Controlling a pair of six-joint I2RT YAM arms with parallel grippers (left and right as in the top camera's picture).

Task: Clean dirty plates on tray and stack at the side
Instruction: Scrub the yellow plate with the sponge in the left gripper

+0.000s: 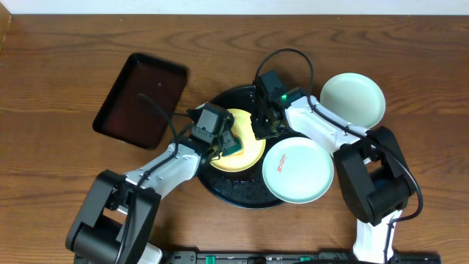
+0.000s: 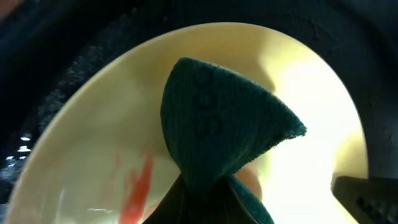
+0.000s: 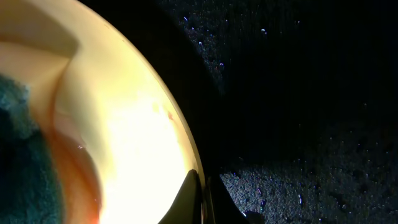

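The pale yellow plate [image 1: 245, 150] lies on the round black tray [image 1: 242, 192]; it fills the left wrist view [image 2: 93, 124] with a red-orange smear [image 2: 138, 186]. My left gripper [image 1: 229, 143] is shut on a green scrub pad [image 2: 217, 124] pressed on that plate. My right gripper [image 1: 262, 130] is shut on the yellow plate's rim [image 3: 189, 162], one finger on each side. A mint-white plate with a red smear [image 1: 297, 170] overlaps the tray's right edge. A clean mint-white plate [image 1: 352, 98] sits on the table at right.
A rectangular dark tray [image 1: 139, 99] lies at the back left on the wooden table [image 1: 58, 161]. The black tray's surface is wet and speckled [image 3: 298, 124].
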